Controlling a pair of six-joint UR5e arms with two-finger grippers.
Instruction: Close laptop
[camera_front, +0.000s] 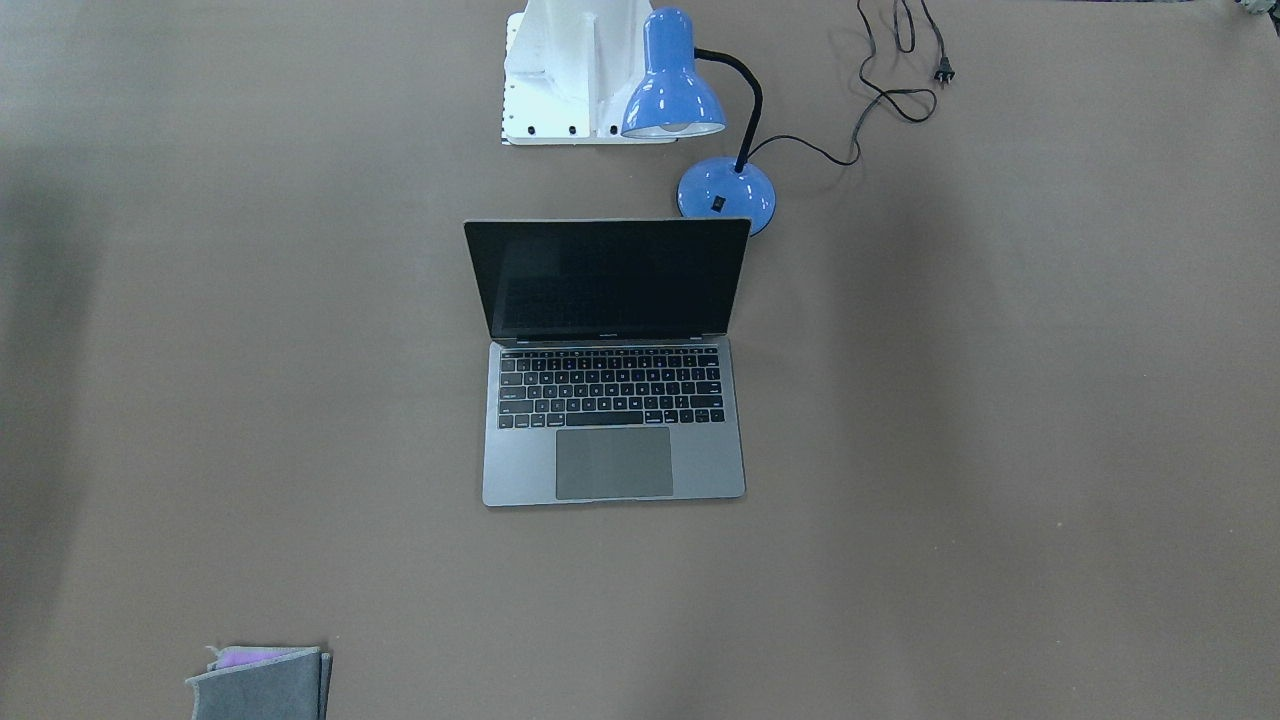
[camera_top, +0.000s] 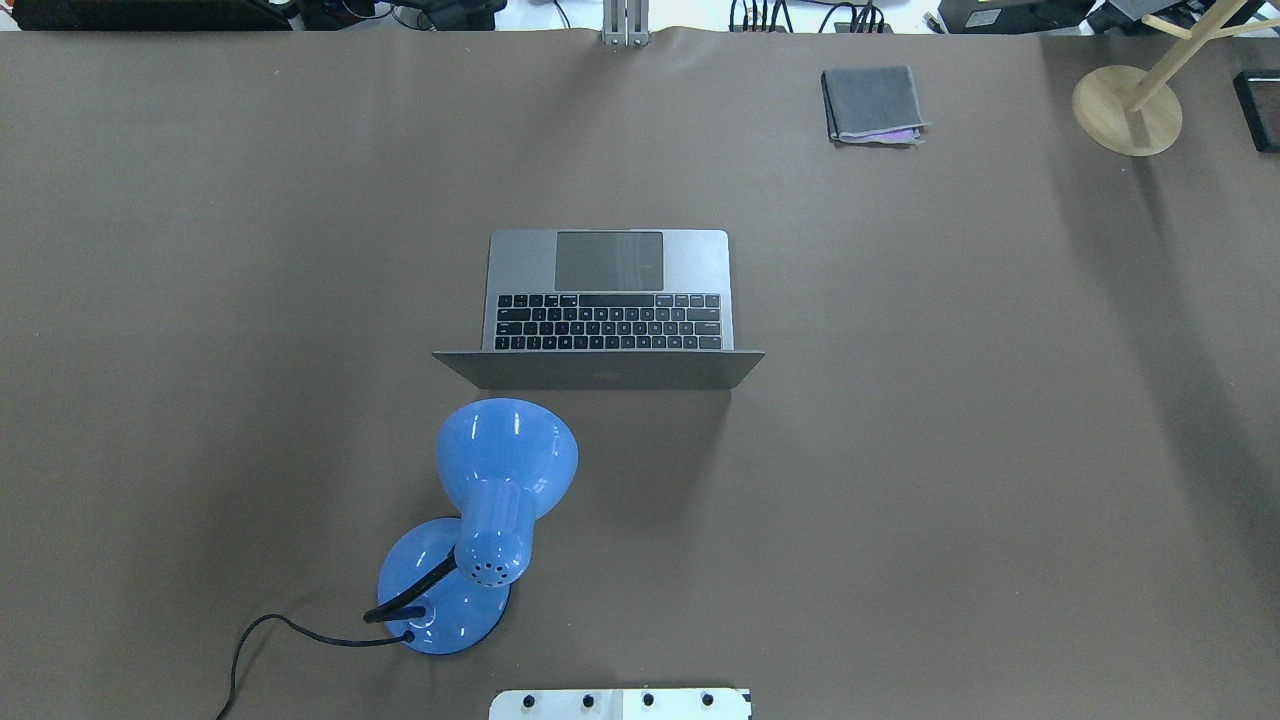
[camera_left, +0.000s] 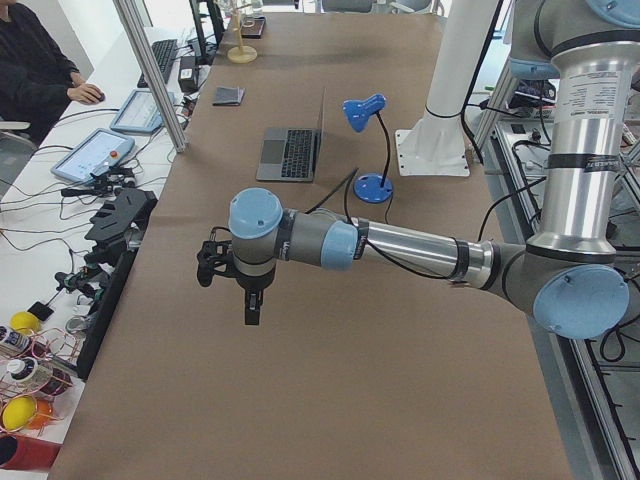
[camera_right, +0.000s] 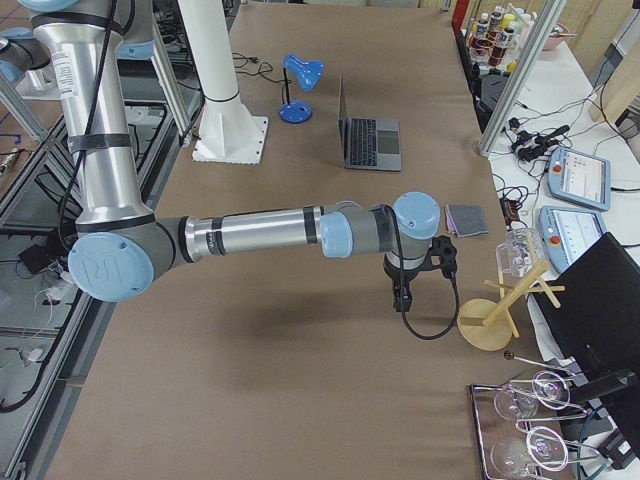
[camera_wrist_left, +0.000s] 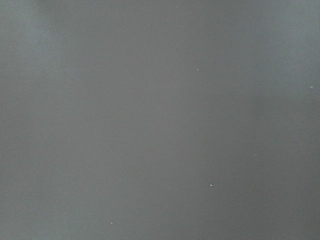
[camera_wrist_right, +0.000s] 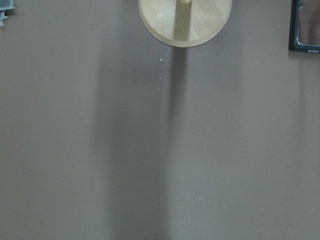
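Note:
The laptop (camera_front: 612, 400) stands open in the middle of the brown table. Its dark screen is upright and faces away from the robot base, and its keyboard and trackpad are bare. It also shows in the overhead view (camera_top: 608, 300), the exterior left view (camera_left: 290, 152) and the exterior right view (camera_right: 373, 141). My left gripper (camera_left: 250, 308) hangs over the table's left end, far from the laptop. My right gripper (camera_right: 403, 298) hangs over the right end, also far from it. Both show only in the side views, so I cannot tell whether they are open or shut.
A blue desk lamp (camera_top: 490, 500) with a black cord (camera_top: 280, 630) stands between the laptop's lid and the white robot base (camera_front: 570, 70). A folded grey cloth (camera_top: 872, 103) and a wooden stand (camera_top: 1128, 108) sit at the far right. A person (camera_left: 35, 70) sits beside the table.

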